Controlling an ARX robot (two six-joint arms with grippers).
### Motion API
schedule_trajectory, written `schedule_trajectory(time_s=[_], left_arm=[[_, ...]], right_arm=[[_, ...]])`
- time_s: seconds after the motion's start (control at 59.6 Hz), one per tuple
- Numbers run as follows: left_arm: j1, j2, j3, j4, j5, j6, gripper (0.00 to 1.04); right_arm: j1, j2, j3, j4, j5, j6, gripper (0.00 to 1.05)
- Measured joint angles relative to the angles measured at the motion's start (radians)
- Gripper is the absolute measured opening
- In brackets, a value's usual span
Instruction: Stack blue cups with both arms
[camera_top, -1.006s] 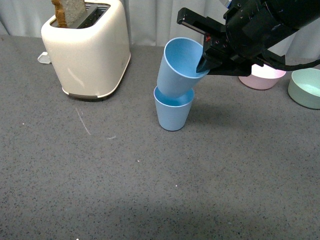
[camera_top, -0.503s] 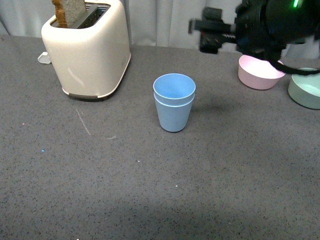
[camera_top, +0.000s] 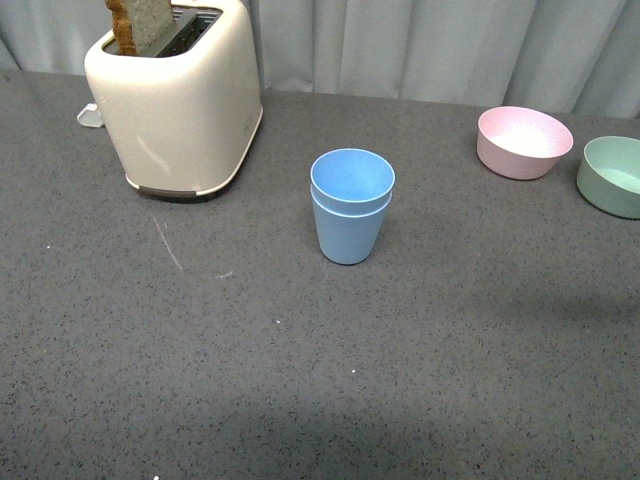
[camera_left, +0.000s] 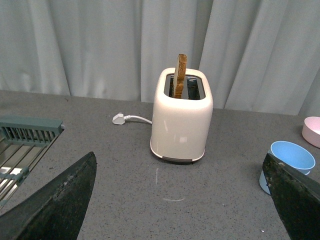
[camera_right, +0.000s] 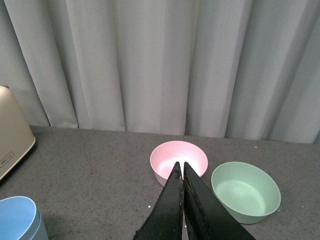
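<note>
The two blue cups (camera_top: 350, 215) stand upright near the middle of the grey table, one nested inside the other. They also show in the left wrist view (camera_left: 288, 167) and at the edge of the right wrist view (camera_right: 20, 220). Neither arm shows in the front view. My left gripper (camera_left: 185, 200) is open and empty, its fingers (camera_left: 60, 205) wide apart, well back from the cups. My right gripper (camera_right: 182, 167) is shut and empty, held above the table in line with the pink bowl (camera_right: 178, 161).
A cream toaster (camera_top: 175, 100) with a slice of toast (camera_top: 140, 22) stands at the back left, a white plug (camera_top: 88, 115) beside it. A pink bowl (camera_top: 524, 141) and a green bowl (camera_top: 612, 176) sit at the back right. A green dish rack (camera_left: 25, 140) shows in the left wrist view.
My right gripper let go of the upper blue cup, which dropped straight into the lower one. The right arm then drew back up and out of the front view.
</note>
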Motion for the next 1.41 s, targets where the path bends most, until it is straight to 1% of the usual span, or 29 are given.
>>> schedule_trajectory(time_s=[0.218,0.402,0.469,0.553,0.939,1.408], left_arm=[[0.000,0.000,0.000,0.000,0.000,0.000,0.98],[0.000,0.000,0.000,0.000,0.000,0.000,0.98],[0.000,0.000,0.000,0.000,0.000,0.000,0.98],[0.000,0.000,0.000,0.000,0.000,0.000,0.98],[0.000,0.000,0.000,0.000,0.000,0.000,0.98],[0.000,0.000,0.000,0.000,0.000,0.000,0.98]], right_arm=[[-0.043,-0.156,-0.107,-0.055,-0.033,0.000,0.01],[-0.069,-0.307,-0.175,-0.138,-0.064,0.000,0.01],[-0.117,-0.374,-0.200,-0.183,-0.129,0.000,0.01],[-0.144,-0.457,-0.222,-0.240,-0.130,0.000,0.01],[-0.144,-0.760,-0.272,-0.489,-0.137,0.000,0.01],[-0.145,-1.072,-0.280,-0.776,-0.137,0.000,0.01]])
